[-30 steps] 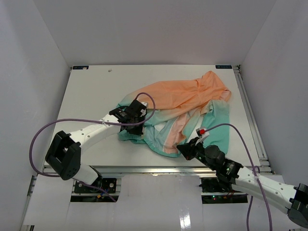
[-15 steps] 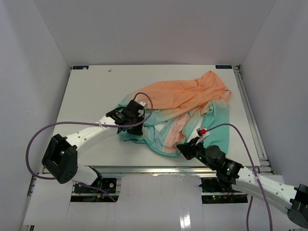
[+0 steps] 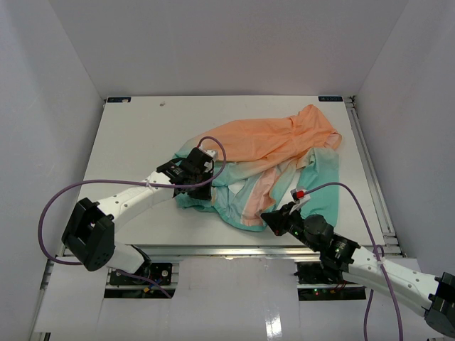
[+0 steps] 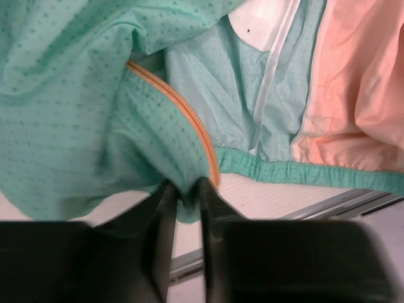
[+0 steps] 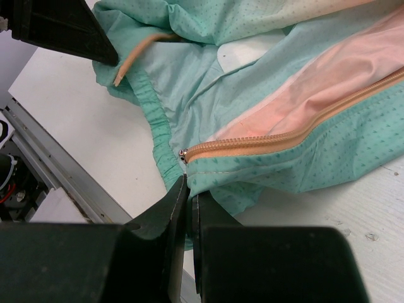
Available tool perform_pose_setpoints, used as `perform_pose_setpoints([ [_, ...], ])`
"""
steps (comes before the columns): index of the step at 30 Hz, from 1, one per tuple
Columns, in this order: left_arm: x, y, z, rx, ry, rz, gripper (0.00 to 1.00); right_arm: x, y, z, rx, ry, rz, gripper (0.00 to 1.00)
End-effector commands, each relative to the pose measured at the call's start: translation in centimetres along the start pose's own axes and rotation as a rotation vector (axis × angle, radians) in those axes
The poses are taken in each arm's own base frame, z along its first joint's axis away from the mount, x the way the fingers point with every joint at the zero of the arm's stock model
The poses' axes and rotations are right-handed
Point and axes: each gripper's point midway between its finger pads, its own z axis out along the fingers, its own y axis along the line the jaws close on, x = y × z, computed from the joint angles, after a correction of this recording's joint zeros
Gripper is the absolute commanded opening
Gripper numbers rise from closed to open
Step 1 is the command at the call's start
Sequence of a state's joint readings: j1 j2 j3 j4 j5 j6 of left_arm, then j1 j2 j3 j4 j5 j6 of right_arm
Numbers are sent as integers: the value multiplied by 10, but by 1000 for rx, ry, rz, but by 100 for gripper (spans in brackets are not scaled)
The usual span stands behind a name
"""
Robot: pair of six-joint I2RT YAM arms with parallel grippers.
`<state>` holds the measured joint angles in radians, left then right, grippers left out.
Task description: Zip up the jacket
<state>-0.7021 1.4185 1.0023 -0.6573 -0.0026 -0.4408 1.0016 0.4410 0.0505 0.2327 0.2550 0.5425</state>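
Observation:
The jacket (image 3: 274, 153), orange fading to teal, lies crumpled across the middle and right of the table, unzipped. My left gripper (image 3: 201, 190) is shut on the teal hem of the jacket (image 4: 82, 126) beside one orange zipper strip (image 4: 183, 120). My right gripper (image 3: 274, 222) is shut on the teal bottom corner of the jacket (image 5: 303, 158), just under the other zipper strip (image 5: 278, 140) and its metal end (image 5: 184, 153). The left gripper's fingers (image 5: 63, 28) show at the top left of the right wrist view.
The white table (image 3: 135, 135) has a metal rail along its near edge (image 3: 227, 249) and right side (image 3: 370, 170). White walls enclose the table. Purple cables (image 3: 53, 206) loop from both arms.
The left arm's base link swung left and its cable loop shifted between one second and half a second ago. Both grippers and the jacket have stayed put since.

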Motion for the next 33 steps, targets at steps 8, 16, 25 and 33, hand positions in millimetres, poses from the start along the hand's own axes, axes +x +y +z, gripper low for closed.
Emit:
perform_pose_setpoints([
  [8,-7,1,-9,-3,-24,-2,6,-20,10,0,-23,-56,0,8],
  [16,-31,-48,-38,288,-171,97,0,-25,16,1,-46,-63,0,8],
  [25,-51,-95,-68,586,-378,176,0,-60,54,2,-185,-116,-118,8],
  [33,-71,-90,-98,621,-722,257,0,-62,70,4,-273,-125,-192,8],
])
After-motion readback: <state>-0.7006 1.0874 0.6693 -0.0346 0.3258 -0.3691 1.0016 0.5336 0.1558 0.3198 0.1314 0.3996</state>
